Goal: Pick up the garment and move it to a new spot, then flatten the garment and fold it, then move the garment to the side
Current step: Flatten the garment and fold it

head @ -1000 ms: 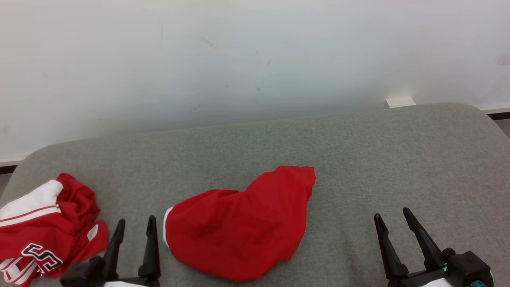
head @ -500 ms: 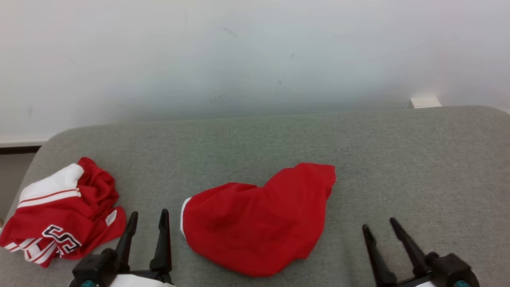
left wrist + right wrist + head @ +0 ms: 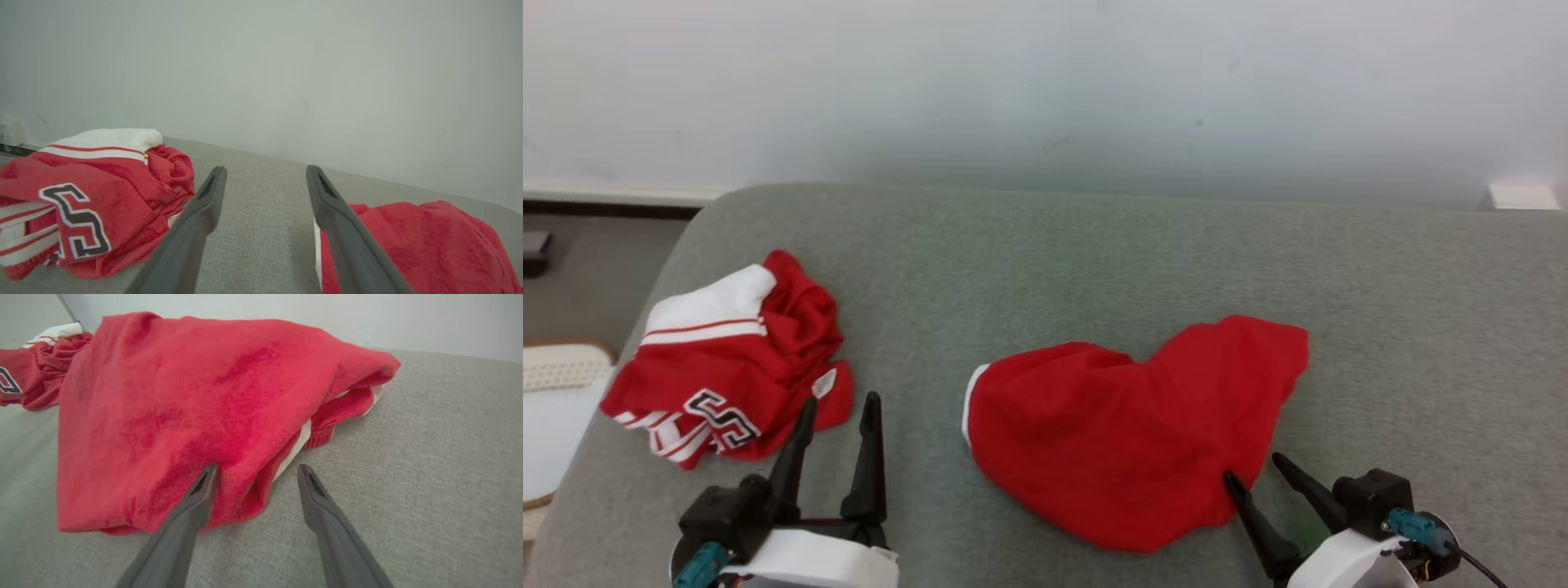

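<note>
Across the head view, a grey fabric-topped table [image 3: 1045, 269], set against a pale wall [image 3: 1045, 82] at 12 o'clock. Near the table's middle, a shade toward 4 o'clock: the plain red garment [image 3: 1127, 441], bunched into a low, lopsided mound. Thin white trim along its 9 o'clock edge, a blunt lobe pushed out toward 2 o'clock. Lying loose on the fabric, not gripped. Well apart from it at 9 o'clock, close to the table's rounded corner: a second red jersey [image 3: 727, 359], crumpled, with a white striped band on top and a black-and-white figure on its near side.

At 7 o'clock, the left tool [image 3: 840, 400], spread wide and empty, long dark fingers aimed at 12 o'clock. One fingertip right at the jersey's 5 o'clock hem, contact impossible to judge. From the left wrist, bare grey fabric between the two fingers, jersey off at 9 o'clock, red garment at 4 o'clock.

At 5 o'clock, the right tool [image 3: 1251, 465], likewise spread wide and holding nothing, tilted toward 11 o'clock. One fingertip over the red garment's 5 o'clock hem, the other over bare table just beside it. From the right wrist, white lining and a ribbed red cuff peeking from under the garment's fold, just ahead of the gap between the fingers.
</note>
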Robot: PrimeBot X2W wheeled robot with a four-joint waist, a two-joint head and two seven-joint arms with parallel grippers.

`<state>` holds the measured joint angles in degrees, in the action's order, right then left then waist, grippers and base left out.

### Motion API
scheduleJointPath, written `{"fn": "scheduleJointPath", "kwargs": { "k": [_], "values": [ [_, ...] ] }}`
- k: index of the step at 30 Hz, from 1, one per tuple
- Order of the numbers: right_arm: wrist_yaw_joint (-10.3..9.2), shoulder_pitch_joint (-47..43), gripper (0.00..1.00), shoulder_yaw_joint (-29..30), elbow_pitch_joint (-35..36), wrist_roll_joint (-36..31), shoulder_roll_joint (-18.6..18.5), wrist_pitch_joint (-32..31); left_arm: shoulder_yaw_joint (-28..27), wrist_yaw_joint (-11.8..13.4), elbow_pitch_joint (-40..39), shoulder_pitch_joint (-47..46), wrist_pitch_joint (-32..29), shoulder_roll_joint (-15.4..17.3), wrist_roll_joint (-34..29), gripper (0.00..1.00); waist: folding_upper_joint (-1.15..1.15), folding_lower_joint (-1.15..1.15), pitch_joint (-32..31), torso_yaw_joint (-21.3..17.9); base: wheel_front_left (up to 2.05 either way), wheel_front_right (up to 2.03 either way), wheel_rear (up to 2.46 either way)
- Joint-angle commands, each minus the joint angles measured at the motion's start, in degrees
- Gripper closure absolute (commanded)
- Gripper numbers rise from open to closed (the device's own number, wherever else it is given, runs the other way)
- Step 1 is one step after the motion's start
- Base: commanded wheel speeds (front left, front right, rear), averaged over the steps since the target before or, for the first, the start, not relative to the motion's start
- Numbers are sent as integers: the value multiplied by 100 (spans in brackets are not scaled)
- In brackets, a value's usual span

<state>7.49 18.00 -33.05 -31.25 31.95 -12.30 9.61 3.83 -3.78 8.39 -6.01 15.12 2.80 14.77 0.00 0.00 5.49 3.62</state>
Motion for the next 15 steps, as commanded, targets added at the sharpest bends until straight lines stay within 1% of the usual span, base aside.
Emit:
{"fn": "scheduleJointPath", "kwargs": {
  "k": [1, 2, 3, 4, 5, 11, 15],
  "values": [
    [1, 187, 0, -109, -226, 151, 34, 14, -17, 18, -13, -72, 3, 18, 32, 0, 0, 0, 134, 242, 0, 0, 0],
    [1, 248, 0, -202, -331, 222, 57, 2, -10, 18, -6, -82, 3, 18, 36, 0, 0, 0, 143, 303, 0, 0, 0],
    [1, 302, 55, -313, -415, 304, 79, -4, -19, 19, 1, -86, 4, 18, 40, 0, 0, 0, 148, 357, 0, 0, 0],
    [0, 358, 80, -372, -508, 380, 77, 25, -14, 15, 16, -92, 4, 17, 47, 0, 0, 0, 151, 411, 0, 0, 0],
    [0, 413, 100, -449, -589, 468, 80, 70, -28, 9, 24, -98, 4, 18, 51, 0, 0, 0, 146, 451, 0, 0, 0],
    [1, 549, 100, -744, -912, 817, 135, 211, -29, 1, 80, -79, 3, 18, 75, 0, 0, 0, 72, 544, 0, 0, 0],
    [1, 612, 100, -813, -954, 969, 35, 427, -38, 22, 75, -22, 3, 17, 94, 0, 0, 0, -6, 477, 0, 0, 0]
  ]
}}
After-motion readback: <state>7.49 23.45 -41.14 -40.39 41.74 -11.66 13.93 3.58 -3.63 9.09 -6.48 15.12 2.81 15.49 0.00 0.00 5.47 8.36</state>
